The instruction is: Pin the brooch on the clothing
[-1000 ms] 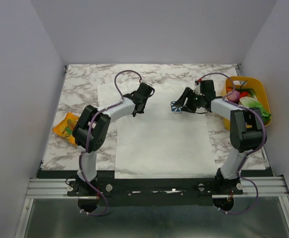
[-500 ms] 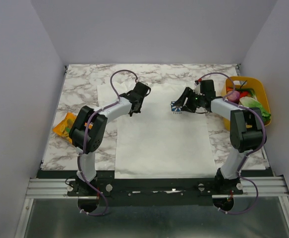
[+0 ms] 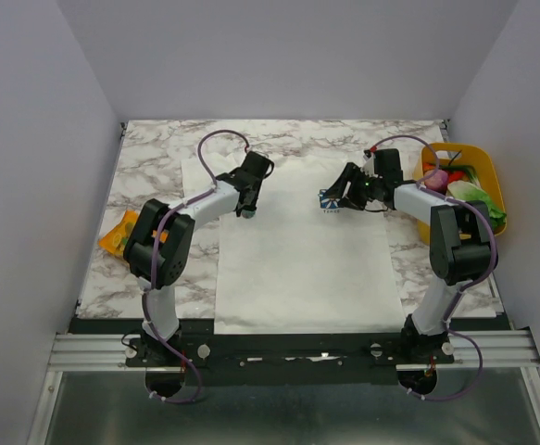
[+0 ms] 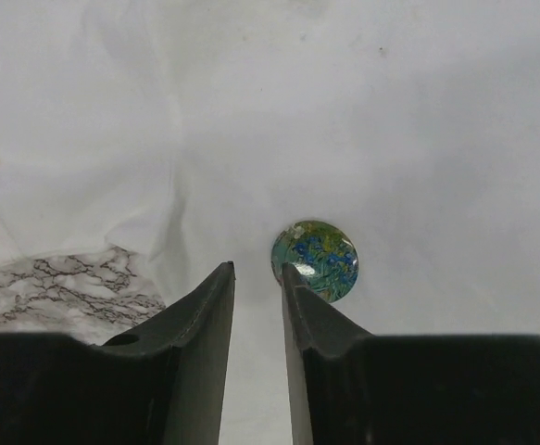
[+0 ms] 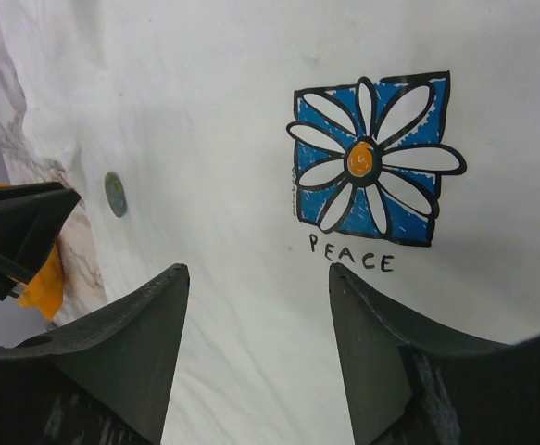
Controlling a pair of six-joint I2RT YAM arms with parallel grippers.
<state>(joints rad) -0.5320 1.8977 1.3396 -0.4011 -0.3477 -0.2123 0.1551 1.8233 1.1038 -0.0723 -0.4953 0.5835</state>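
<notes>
The clothing, a white T-shirt (image 3: 297, 260), lies flat on the marble table, its blue flower print (image 5: 371, 158) on the chest. The brooch (image 4: 318, 260), a small round green-blue disc, rests on the shirt near its left sleeve; it also shows in the right wrist view as the brooch (image 5: 115, 194). My left gripper (image 4: 257, 271) hovers low over the shirt, jaws a narrow gap apart with nothing between them, and the brooch sits just outside its right fingertip. My right gripper (image 5: 256, 269) is open wide above the shirt beside the print and holds nothing.
A yellow basket (image 3: 488, 167) with colourful items stands at the right edge of the table. An orange packet (image 3: 121, 232) lies on the marble (image 3: 149, 167) at the left. Bare marble (image 4: 56, 287) shows beside the shirt's sleeve edge.
My left gripper has shifted left and slightly back across the shirt toward the left sleeve. The right arm has not moved.
</notes>
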